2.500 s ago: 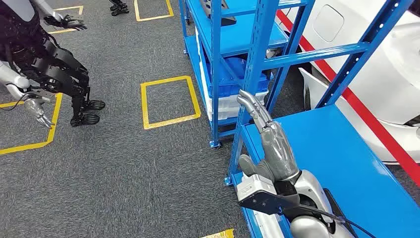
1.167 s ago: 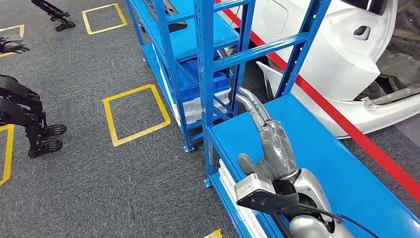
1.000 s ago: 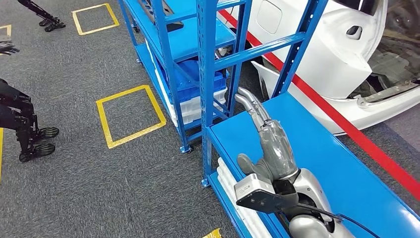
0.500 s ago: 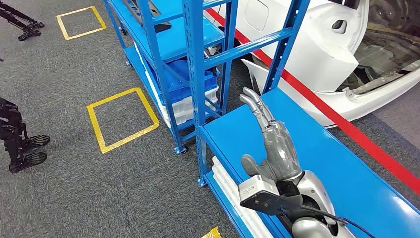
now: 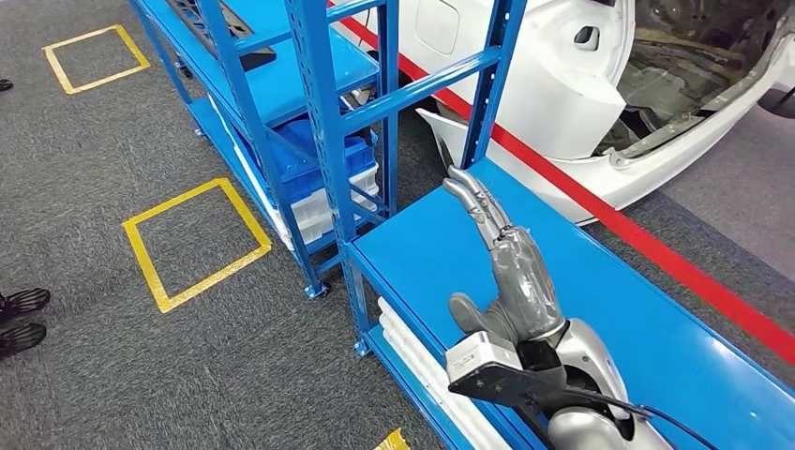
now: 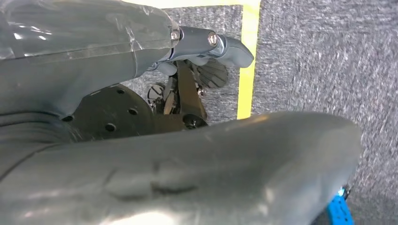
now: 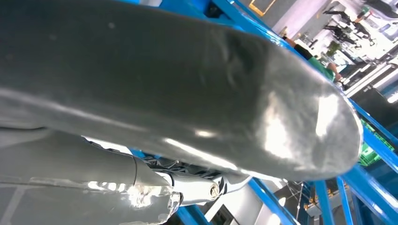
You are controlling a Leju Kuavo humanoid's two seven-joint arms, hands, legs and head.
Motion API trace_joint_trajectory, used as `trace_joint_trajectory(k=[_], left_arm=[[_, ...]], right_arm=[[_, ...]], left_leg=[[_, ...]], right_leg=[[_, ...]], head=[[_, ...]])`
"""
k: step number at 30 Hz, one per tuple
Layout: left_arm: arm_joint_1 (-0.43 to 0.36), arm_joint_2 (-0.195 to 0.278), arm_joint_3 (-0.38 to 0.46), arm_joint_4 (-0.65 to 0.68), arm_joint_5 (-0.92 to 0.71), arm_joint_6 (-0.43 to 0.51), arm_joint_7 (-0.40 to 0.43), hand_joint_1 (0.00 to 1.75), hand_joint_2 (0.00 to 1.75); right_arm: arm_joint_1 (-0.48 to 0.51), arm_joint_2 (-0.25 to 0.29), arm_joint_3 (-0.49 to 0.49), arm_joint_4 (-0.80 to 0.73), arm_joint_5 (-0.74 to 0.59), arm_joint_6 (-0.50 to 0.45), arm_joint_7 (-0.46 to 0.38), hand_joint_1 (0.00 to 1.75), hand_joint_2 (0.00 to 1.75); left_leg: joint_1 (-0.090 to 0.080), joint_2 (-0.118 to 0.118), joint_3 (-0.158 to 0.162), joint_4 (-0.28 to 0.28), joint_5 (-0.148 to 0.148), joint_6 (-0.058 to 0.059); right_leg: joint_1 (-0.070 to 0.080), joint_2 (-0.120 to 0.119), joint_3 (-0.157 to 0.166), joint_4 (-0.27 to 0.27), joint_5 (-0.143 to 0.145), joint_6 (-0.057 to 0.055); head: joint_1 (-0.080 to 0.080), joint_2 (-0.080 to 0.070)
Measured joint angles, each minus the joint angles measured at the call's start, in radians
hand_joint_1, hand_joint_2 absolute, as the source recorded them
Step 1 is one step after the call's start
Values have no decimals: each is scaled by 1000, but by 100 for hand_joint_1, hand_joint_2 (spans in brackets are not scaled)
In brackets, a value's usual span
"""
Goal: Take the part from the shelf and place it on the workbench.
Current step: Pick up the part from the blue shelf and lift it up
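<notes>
the robot's right hand (image 5: 511, 272) reaches empty, fingers extended, over the near blue shelf (image 5: 450, 253). its left hand (image 6: 141, 140) hangs beside the floor, holding nothing visible. the dark part (image 5: 225, 23) lies on the far shelf; stepping closer first seems wise.

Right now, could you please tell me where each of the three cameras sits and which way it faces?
Head view: high on the body, looking down at the blue metal shelf; the right hand is raised over it, fingers straight.
Left wrist view: behind the left hand, facing grey carpet with a yellow tape line.
Right wrist view: behind the right hand, facing blue shelf beams.
Shared: the right hand.
</notes>
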Motion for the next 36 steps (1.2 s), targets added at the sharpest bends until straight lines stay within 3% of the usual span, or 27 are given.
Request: trace_joint_trajectory(k=[3,6,7,8,9,12,14,16,18,20,22,23,24,25,27,29,31,33,34,36], left_arm=[[-1,0,0,0,1,-1,-1,0,0],[0,0,1,0,2,-1,-2,0,0],[0,0,1,0,2,-1,-2,0,0],[1,0,2,0,2,-1,-2,0,0],[0,0,2,0,2,-1,-2,0,0],[-1,0,3,0,3,-4,-2,0,0],[-1,0,3,0,3,-5,-2,0,0],[-1,0,4,0,3,-6,-2,0,0],[-3,0,4,0,3,-8,-2,0,0],[-4,0,5,0,2,-10,-2,0,0],[-1,0,5,0,1,-11,-2,0,0],[0,0,5,0,0,-11,-2,0,0],[1,0,5,0,0,-11,-2,0,0],[1,0,5,0,0,-12,-2,0,0],[1,0,6,1,0,-13,-2,0,0],[1,0,6,2,0,-14,-2,0,0],[0,0,6,2,0,-16,-2,0,0],[-1,0,7,2,0,-17,-2,0,0],[-1,0,7,2,0,-17,-2,0,0],[0,0,8,3,0,-17,-2,0,0]], right_arm=[[-1,1,0,0,-1,3,-7,0,0],[-2,2,-1,0,-3,7,-11,0,0],[-2,2,-1,0,-3,9,-11,0,0],[-1,2,-1,1,-4,10,-12,0,0],[-1,2,-1,1,-5,11,-12,0,0],[-1,2,-1,1,-7,12,-14,0,0],[-2,2,-1,1,-7,12,-15,0,0],[-1,2,-1,1,-8,12,-15,0,0],[-1,2,-1,0,-8,12,-15,0,0],[-1,2,-1,0,-8,12,-16,0,0],[0,3,-1,1,-9,12,-16,0,0],[1,3,-1,1,-9,12,-16,0,0],[1,3,-1,1,-9,12,-16,0,0],[1,3,-1,1,-9,12,-17,0,0],[1,3,-1,1,-8,12,-18,0,0],[1,3,-1,1,-8,12,-18,0,0],[1,3,-1,1,-8,12,-18,0,0],[2,3,-2,1,-7,12,-19,0,0],[1,4,-2,1,-7,12,-20,0,0],[0,4,-2,1,-7,14,-21,0,0]], left_leg=[[0,19,4,-12,9,20],[-2,40,4,-18,11,31],[-4,47,3,-18,11,33],[-5,54,3,-17,10,33],[-6,60,4,-17,9,34],[-8,74,10,-14,4,29],[-11,81,12,-12,1,21],[-12,89,14,-13,0,11],[-10,77,10,9,-18,0],[-7,54,-26,100,-73,-9],[-6,46,-88,232,-129,-14],[-5,46,-108,270,-136,-15],[-4,45,-110,271,-123,-14],[-3,43,-94,231,-92,-13],[1,19,-35,93,-21,-9],[3,-6,-1,6,7,-4],[0,-5,-1,-6,5,4],[1,9,2,-14,11,18],[2,17,3,-19,14,25],[0,33,3,-22,15,32]], right_leg=[[-3,-13,-10,25,-21,15],[-2,-48,-84,191,-110,21],[-2,-52,-110,246,-130,23],[-2,-53,-122,273,-132,23],[-2,-55,-115,261,-115,22],[3,-84,-21,69,-24,13],[9,-99,10,-1,-7,4],[11,-87,9,-6,-4,-5],[6,-77,10,-12,1,-15],[2,-69,12,-16,4,-23],[3,-59,11,-15,4,-27],[3,-52,11,-15,4,-27],[2,-45,12,-14,4,-27],[2,-37,13,-14,4,-26],[3,-23,14,-11,1,-22],[4,-10,9,-7,0,-13],[2,2,4,-7,2,-1],[-1,-7,-1,6,-9,10],[-1,-21,-12,34,-28,15],[-1,-48,-63,148,-92,21]], head=[[5,0],[18,0],[20,0],[20,0],[21,0],[23,0],[22,0],[20,0],[17,0],[10,0],[5,0],[4,0],[3,0],[2,0],[0,0],[-1,0],[-1,0],[2,0],[7,0],[18,0]])
